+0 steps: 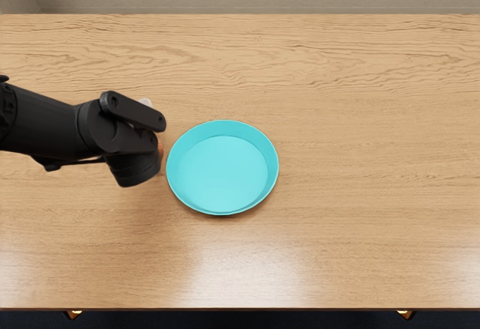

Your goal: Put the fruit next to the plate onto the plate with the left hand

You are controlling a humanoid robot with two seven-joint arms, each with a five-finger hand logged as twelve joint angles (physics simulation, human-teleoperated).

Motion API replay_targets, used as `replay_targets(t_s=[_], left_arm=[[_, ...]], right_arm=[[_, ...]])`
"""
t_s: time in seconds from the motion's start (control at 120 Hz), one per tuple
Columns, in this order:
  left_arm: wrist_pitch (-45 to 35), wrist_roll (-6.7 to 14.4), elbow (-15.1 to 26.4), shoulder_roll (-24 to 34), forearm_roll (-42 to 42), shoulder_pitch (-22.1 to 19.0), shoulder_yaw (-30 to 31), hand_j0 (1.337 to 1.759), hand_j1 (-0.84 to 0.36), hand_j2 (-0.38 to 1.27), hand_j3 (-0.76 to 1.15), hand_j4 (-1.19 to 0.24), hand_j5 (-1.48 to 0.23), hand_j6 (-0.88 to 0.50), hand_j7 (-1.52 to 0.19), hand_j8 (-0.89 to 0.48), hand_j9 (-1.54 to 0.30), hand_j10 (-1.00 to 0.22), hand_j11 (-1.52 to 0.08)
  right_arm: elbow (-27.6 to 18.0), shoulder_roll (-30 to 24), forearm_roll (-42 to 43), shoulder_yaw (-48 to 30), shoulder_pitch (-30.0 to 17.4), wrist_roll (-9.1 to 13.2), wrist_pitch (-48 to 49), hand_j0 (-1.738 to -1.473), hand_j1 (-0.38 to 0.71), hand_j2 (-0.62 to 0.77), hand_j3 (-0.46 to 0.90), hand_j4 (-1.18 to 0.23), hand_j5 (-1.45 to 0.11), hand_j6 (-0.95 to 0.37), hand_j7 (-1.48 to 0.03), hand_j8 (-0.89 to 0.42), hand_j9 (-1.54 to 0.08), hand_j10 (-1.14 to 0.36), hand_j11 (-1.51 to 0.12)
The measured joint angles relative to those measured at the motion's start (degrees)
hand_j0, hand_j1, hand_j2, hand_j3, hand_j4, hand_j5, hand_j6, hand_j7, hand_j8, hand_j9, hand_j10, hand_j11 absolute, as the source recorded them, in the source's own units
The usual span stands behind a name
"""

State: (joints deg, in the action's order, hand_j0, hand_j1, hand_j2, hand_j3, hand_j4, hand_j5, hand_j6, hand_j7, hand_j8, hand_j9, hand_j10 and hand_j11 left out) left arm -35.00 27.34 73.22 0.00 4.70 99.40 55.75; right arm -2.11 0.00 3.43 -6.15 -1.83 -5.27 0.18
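You had the left hand (133, 149) over the fruit (160, 149) (an orange sliver showed; grip unclear), presumably to lift it onto the plate (221, 173) just beside

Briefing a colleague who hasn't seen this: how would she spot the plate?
On the wooden table, look just left of centre, beside the black left hand. The plate is a round, shallow dish, the only turquoise thing there.
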Motion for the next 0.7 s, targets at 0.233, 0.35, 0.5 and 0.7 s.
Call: replay_targets(t_s=[0.233,0.35,0.5,0.7], left_arm=[[0.0,-0.1,0.6,0.0,-0.1,0.2,-0.8,1.658,0.05,0.05,0.0,-0.25,-0.33,-0.25,-0.33,-0.25,-0.33,-0.25,-0.33],[0.0,-0.2,0.7,0.0,-0.2,0.1,-1.4,1.658,0.03,0.06,0.0,-0.27,-0.35,-0.27,-0.35,-0.27,-0.35,-0.27,-0.35],[0.0,-0.3,0.7,0.0,-0.2,-0.1,-1.7,1.658,-0.04,0.07,0.0,-0.32,-0.42,-0.33,-0.42,-0.32,-0.42,-0.32,-0.42],[0.0,-0.3,0.6,0.0,-0.3,-0.6,-1.8,1.658,-0.11,0.1,0.0,-0.39,-0.51,-0.39,-0.51,-0.39,-0.51,-0.39,-0.51]], right_arm=[[0.0,0.0,0.0,0.0,0.0,0.0,0.0,-1.658,-0.3,-0.01,0.0,-0.04,-0.05,-0.04,-0.05,-0.04,-0.05,-0.04,-0.05],[0.0,0.0,0.0,0.0,0.0,0.0,0.0,-1.658,-0.3,-0.01,0.0,-0.04,-0.05,-0.04,-0.05,-0.04,-0.05,-0.04,-0.05],[0.0,0.0,0.0,0.0,0.0,0.0,0.0,-1.658,-0.3,-0.01,0.0,-0.04,-0.05,-0.04,-0.05,-0.04,-0.05,-0.04,-0.05],[0.0,0.0,0.0,0.0,0.0,0.0,0.0,-1.658,-0.3,-0.01,0.0,-0.04,-0.05,-0.04,-0.05,-0.04,-0.05,-0.04,-0.05]])
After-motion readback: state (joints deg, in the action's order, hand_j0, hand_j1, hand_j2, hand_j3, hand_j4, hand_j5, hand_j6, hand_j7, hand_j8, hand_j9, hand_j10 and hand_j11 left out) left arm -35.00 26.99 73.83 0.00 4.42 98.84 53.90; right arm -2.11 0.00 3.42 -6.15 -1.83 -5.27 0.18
